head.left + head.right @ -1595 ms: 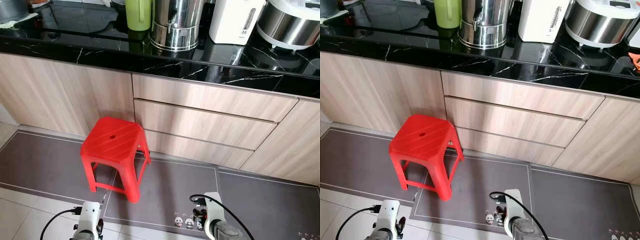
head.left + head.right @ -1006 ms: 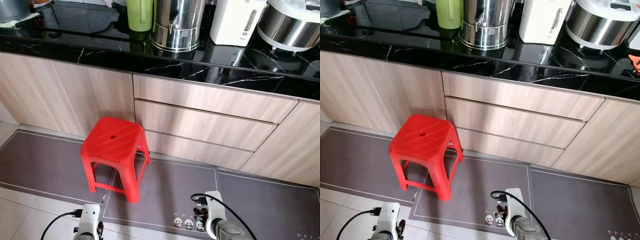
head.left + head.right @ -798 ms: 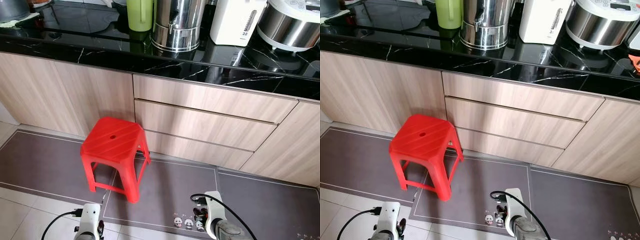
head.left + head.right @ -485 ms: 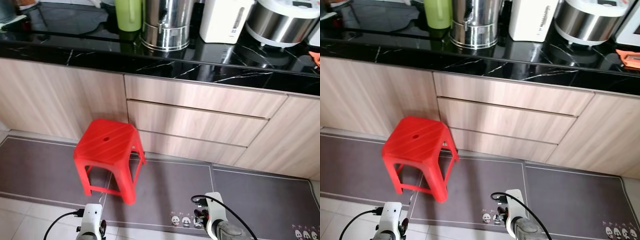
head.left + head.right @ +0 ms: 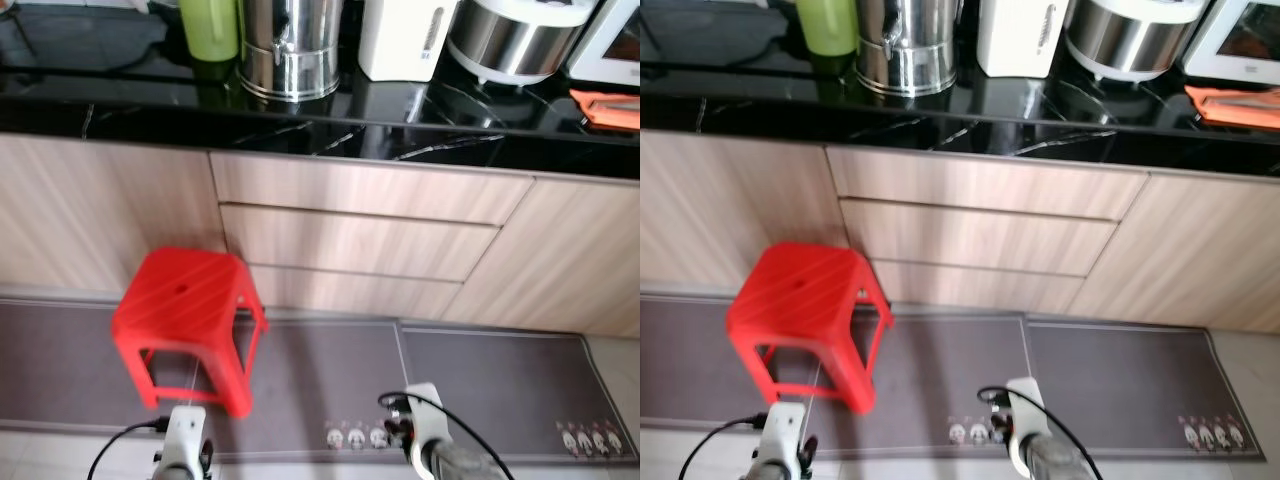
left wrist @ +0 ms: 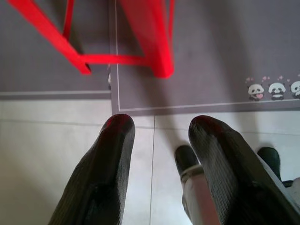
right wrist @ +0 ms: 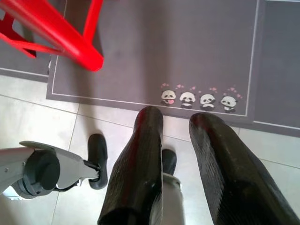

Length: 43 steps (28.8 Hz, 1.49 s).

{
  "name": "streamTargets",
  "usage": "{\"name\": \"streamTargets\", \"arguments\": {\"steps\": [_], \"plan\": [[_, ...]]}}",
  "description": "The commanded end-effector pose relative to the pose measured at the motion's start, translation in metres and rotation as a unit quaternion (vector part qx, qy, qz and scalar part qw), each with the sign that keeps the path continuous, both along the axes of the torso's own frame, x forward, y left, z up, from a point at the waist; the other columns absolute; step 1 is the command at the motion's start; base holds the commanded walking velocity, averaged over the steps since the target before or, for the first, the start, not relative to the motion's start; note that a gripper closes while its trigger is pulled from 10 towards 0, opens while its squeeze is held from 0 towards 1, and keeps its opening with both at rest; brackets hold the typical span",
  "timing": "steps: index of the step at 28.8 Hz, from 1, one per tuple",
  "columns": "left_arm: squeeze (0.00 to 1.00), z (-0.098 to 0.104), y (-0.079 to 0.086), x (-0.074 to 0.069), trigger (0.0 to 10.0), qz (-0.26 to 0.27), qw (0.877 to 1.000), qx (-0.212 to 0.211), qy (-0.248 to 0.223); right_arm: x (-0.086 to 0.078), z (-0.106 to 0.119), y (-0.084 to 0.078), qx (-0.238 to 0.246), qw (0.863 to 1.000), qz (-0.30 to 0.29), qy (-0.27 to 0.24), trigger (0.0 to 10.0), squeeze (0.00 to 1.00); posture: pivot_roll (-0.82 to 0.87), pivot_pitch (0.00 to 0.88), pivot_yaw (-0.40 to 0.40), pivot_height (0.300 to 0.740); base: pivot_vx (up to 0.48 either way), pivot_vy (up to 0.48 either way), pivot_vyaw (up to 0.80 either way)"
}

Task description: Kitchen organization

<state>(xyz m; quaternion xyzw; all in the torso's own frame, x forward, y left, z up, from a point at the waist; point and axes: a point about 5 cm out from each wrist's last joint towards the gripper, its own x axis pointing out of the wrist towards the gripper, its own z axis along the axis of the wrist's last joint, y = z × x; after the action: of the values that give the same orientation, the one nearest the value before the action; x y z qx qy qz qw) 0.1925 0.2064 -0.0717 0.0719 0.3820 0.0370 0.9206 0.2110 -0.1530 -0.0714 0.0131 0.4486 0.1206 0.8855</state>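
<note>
A black marble countertop (image 5: 330, 140) is seen along the far side of the scene, above wooden cabinets with three drawers (image 5: 350, 245). On the countertop, from left to right, a green jug (image 5: 208, 28), a steel urn (image 5: 290, 50), a white thermo pot (image 5: 400, 38) and a steel rice cooker (image 5: 512, 38) are lined up; an orange item (image 5: 605, 108) lies at the far right. A red plastic stool (image 5: 185, 325) is placed on the grey floor mat (image 5: 480, 385), left of centre and near the cabinets. A row of panda prints (image 7: 199, 99) is shown at the mat's near edge.

Both arms hang low over the tiled floor (image 6: 56, 140). The left gripper (image 6: 161, 124) is held with its fingers spread wide and nothing between them, near a stool leg. The right gripper (image 7: 177, 117) is held with a narrower gap, also empty, near the panda prints.
</note>
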Motion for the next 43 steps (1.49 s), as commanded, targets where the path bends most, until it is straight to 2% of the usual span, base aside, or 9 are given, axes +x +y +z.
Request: {"name": "streamTargets", "arguments": {"steps": [1,6,13,18,24,31,36,40,43], "plan": [[0.0,-0.0049,-0.0072,-0.0058,10.0,-0.012,1.0,-0.002,0.017,-0.0015,-0.0004,-0.0086,-0.01,1.0,-0.003,0.002,10.0,0.0,0.02,0.0,-0.068,0.74,0.0,0.0,-0.58],[0.0,-0.0067,-0.0058,-0.0096,10.0,0.013,1.0,-0.008,0.021,-0.001,-0.0001,-0.009,-0.011,1.0,-0.002,0.002,10.0,0.0,0.02,0.005,-0.071,0.74,0.0,0.0,-0.57],[0.0,-0.0071,-0.0038,-0.0112,10.0,0.001,1.0,0.001,0.024,-0.0006,0.0002,-0.0084,-0.01,1.0,0.003,0.002,10.0,0.0,0.02,0.01,-0.068,0.74,0.0,-0.035,-0.57],[0.0,-0.0073,-0.0018,-0.0121,10.0,0.018,1.0,-0.006,0.024,-0.0003,0.0003,-0.0081,-0.009,1.0,0.004,0.002,10.0,0.0,0.02,0.013,-0.067,0.74,0.0,0.0,-0.57],[0.0,-0.0057,-0.0005,-0.0095,10.0,0.001,1.0,0.004,0.022,0.0014,0.0012,-0.0075,-0.01,1.0,0.008,0.001,10.0,0.0,0.01,0.032,-0.065,0.74,0.0,0.0,-0.57],[0.0,-0.0064,-0.0004,-0.0105,10.0,0.018,1.0,-0.001,0.024,0.0018,0.0015,-0.0076,-0.01,1.0,0.006,0.001,10.0,0.0,0.01,0.04,-0.064,0.74,0.0,-0.29,-0.56],[0.0,-0.0054,-0.0012,-0.0088,10.0,-0.012,0.999,0.019,0.023,0.0019,0.0016,-0.0082,-0.011,1.0,0.006,0.0,10.0,0.0,0.01,0.04,-0.068,0.74,0.0,-0.147,-0.55],[0.0,-0.0058,-0.0015,-0.0097,10.0,0.01,1.0,0.001,0.019,0.0022,0.0018,-0.0092,-0.013,1.0,0.007,0.0,10.0,0.0,0.01,0.04,-0.07,0.74,0.0,-0.12,-0.54],[0.0,-0.0053,-0.0024,-0.0085,10.0,-0.017,1.0,0.015,0.021,0.0023,0.0019,-0.0094,-0.013,1.0,0.008,0.0,10.0,0.0,0.01,0.041,-0.072,0.74,0.0,0.0,-0.54]]}}
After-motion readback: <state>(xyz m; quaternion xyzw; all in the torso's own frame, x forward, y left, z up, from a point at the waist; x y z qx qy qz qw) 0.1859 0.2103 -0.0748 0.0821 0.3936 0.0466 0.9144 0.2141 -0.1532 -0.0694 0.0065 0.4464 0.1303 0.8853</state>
